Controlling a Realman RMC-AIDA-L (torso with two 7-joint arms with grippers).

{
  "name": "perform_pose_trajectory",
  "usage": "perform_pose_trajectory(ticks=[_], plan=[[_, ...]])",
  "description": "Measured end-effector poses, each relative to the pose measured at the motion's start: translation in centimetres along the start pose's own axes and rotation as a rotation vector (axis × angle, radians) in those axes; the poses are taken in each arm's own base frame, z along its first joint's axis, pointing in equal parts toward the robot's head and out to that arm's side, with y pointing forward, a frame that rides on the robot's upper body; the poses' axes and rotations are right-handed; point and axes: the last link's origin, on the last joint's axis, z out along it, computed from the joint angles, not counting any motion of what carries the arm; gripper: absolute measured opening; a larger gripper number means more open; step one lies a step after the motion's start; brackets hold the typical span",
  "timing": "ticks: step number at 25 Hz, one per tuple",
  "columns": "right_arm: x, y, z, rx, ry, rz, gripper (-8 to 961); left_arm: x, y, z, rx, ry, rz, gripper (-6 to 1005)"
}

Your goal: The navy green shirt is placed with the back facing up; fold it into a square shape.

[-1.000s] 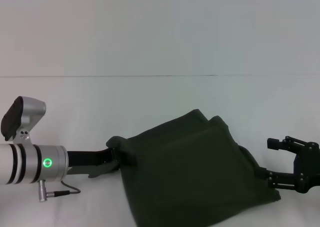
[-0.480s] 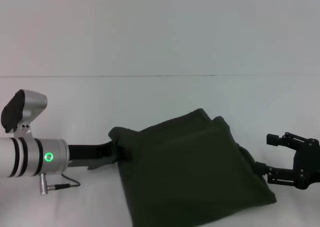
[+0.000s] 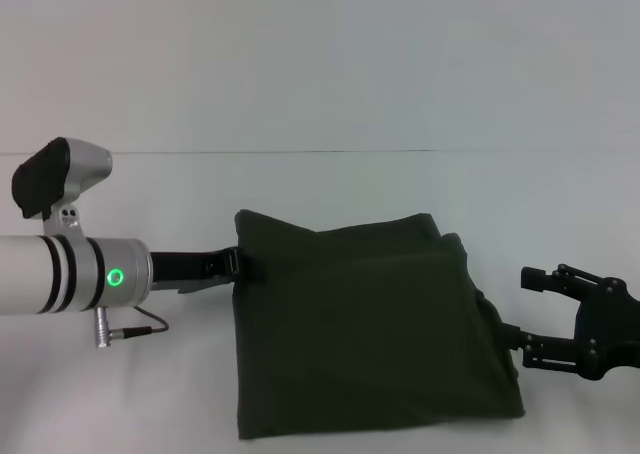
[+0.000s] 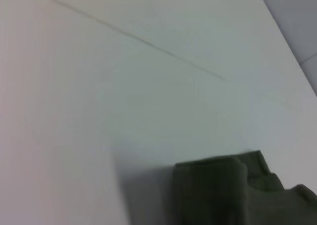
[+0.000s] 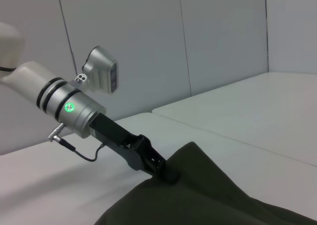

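The navy green shirt [image 3: 360, 334] lies folded into a rough rectangle on the white table, plain side up. My left gripper [image 3: 240, 264] is at its far left corner and is shut on the cloth edge. The right wrist view shows that grip [image 5: 167, 172] on the shirt [image 5: 198, 200]. A folded corner of the shirt [image 4: 218, 195] shows in the left wrist view. My right gripper [image 3: 526, 314] is open just off the shirt's right edge, low over the table, with nothing in it.
The white table [image 3: 300, 94] stretches far behind the shirt, with a thin seam line [image 3: 320, 152] across it. A grey panelled wall [image 5: 198, 46] stands behind my left arm in the right wrist view.
My left gripper has moved away from me and a little right with the shirt's corner, so the cloth now lies flatter and squarer. My right gripper has shifted slightly left.
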Motion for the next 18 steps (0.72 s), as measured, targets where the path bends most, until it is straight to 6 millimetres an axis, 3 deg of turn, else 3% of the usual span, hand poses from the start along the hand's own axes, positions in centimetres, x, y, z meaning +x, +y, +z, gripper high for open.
perform_pose_trajectory(ticks=[18], plan=[[-0.13,0.23,0.41,-0.015,-0.018,0.004,931,0.14,-0.54,0.52,0.056,0.063,0.042,42]])
